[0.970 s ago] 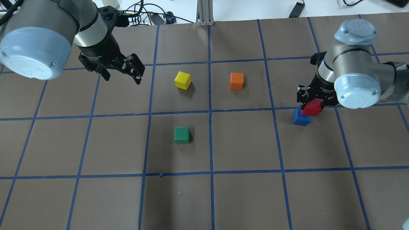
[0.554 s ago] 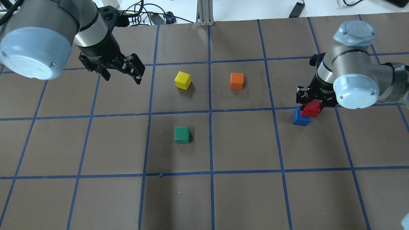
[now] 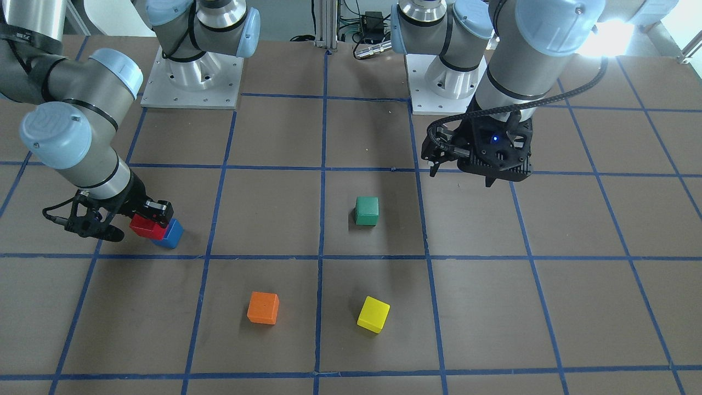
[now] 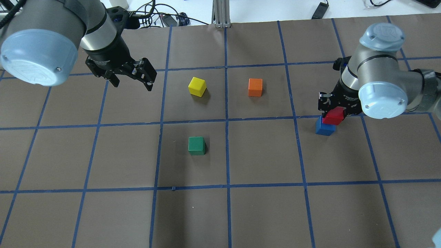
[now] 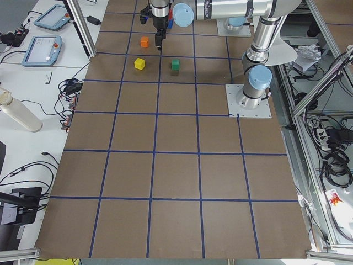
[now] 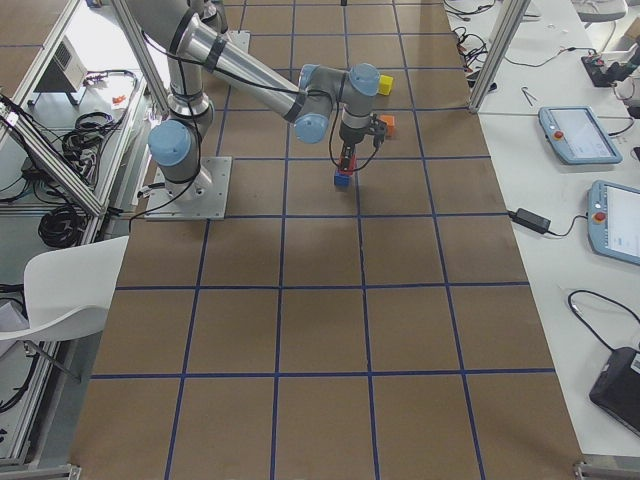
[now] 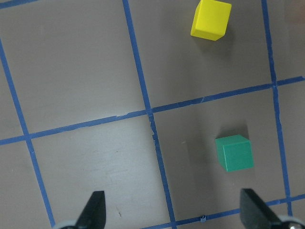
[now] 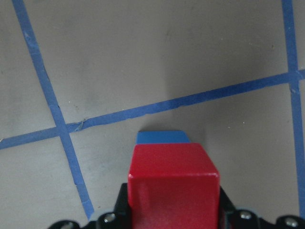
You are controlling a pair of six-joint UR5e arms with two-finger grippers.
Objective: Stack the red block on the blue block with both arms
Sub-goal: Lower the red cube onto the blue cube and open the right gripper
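Handling of the red block (image 8: 174, 188) should be simple, I judge: it looks like a small stiff cube, light, with matte faces that should not slip much, and not fragile. The good place to take it is on two opposite side faces, and this is how the right gripper (image 4: 335, 111) has it, fingers closed on its sides. The red block is directly above the blue block (image 4: 323, 130); in the right wrist view only a thin blue edge shows beyond it. Whether the two cubes touch already, I cannot tell. Because the cubes are of the same size, a small offset could leave the red one overhanging. The right arm (image 4: 379, 93) reaches out low over the table (image 4: 262, 213) with its wrist pointing down. The left gripper (image 4: 132, 81) hangs high, well apart, fingers spread wide and holding nothing, looking down on the yellow block (image 4: 197, 86) and the green block (image 4: 196, 145)
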